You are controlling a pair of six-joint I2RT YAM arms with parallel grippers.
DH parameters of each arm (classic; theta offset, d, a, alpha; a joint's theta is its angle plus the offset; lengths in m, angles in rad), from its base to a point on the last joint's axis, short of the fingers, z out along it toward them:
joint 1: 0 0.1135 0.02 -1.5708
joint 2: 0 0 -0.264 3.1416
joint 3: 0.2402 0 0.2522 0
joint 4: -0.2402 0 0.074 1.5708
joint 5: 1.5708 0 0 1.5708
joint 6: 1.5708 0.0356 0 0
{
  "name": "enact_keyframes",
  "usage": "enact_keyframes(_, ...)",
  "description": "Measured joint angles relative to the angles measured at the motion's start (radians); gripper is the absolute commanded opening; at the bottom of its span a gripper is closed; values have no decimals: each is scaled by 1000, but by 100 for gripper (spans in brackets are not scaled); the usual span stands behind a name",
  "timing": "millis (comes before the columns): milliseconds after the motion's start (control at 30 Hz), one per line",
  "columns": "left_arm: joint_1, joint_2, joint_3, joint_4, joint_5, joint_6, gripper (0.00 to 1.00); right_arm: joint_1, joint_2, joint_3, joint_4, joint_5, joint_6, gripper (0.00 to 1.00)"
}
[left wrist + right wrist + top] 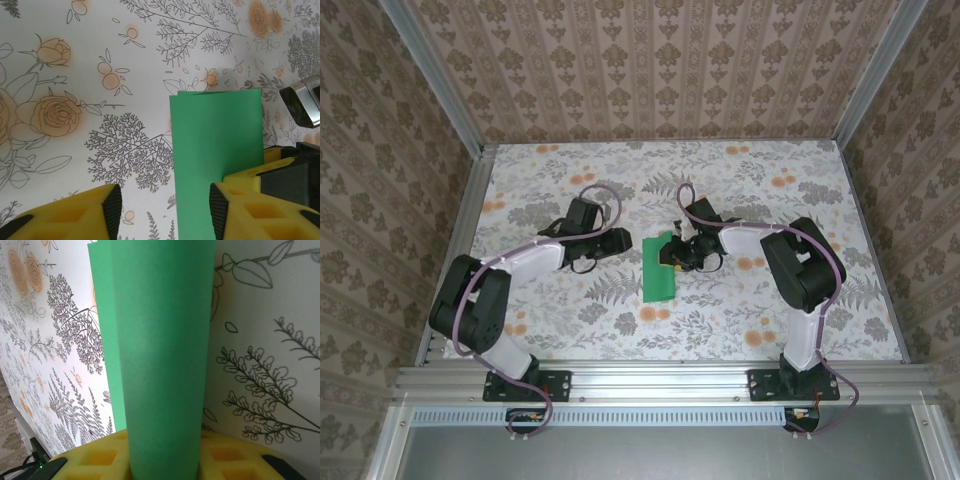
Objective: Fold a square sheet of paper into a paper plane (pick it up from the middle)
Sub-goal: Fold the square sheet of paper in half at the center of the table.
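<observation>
A strip of bright green paper (658, 280), folded into a narrow rectangle, lies near the middle of the floral-print counter (570, 325), its long side running from near to far, between two black robot arms bolted to the near edge. The right claw (672, 256) sits over the far right corner of the green paper and is pinching it. Seen from the right wrist, the green paper (160, 340) rises out of the right claw (165, 462) in a smooth curved band, with yellow pads on either side of it. The left claw (625, 240) hovers just left of the strip, apart from it. From the left wrist, the left claw (165, 210) is spread, its yellow fingers (75, 217) wide apart, and the left edge of the green paper (217, 140) lies in the gap between them. One of the right claw's yellow fingers (247, 179) rests on the strip's right edge
</observation>
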Motion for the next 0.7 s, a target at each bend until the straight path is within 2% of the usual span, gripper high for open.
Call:
enact_keyframes(167,-7,55,3,29,32,-18,37,0,2,3,-5,2,-6,29)
enact_keyframes(400,-62,163,73,39,88,-36,17,0,4,9,-14,2,-18,29)
enact_keyframes(500,-77,213,121,40,102,-39,11,0,4,10,-19,2,-18,29)
enact_keyframes(700,-86,286,181,11,106,-39,6,0,4,11,-21,3,-18,29)
